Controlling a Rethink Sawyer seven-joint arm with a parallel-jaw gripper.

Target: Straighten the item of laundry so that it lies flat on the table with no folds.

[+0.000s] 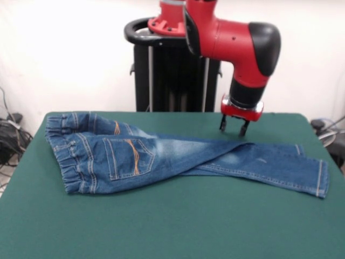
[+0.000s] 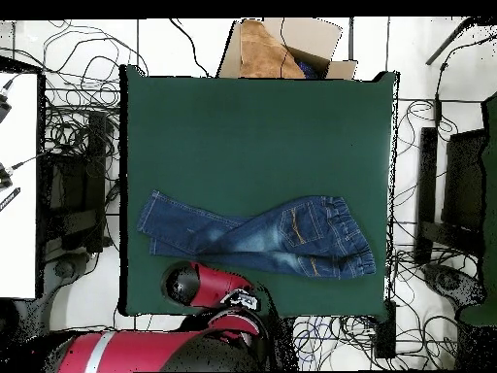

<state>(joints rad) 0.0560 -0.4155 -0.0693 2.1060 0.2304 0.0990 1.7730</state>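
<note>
The blue denim jeans (image 1: 161,156) lie on the dark green table (image 1: 172,226), waistband to the left and legs stretched to the right. The legs lie partly over each other, with a fold along the middle. The back pockets with orange stitching face up. In the overhead view the jeans (image 2: 262,235) lie near the robot's side, waistband to the right. My gripper (image 1: 233,128) hangs just above the table behind the legs, open and empty, not touching the cloth. In the overhead view my arm (image 2: 199,285) hides it.
The black pedestal (image 1: 172,70) stands at the table's far edge. A cardboard box (image 2: 286,49) sits past the table's opposite edge. Cables lie on the floor on both sides (image 2: 78,126). Bare green table surface (image 2: 252,136) lies beyond the jeans.
</note>
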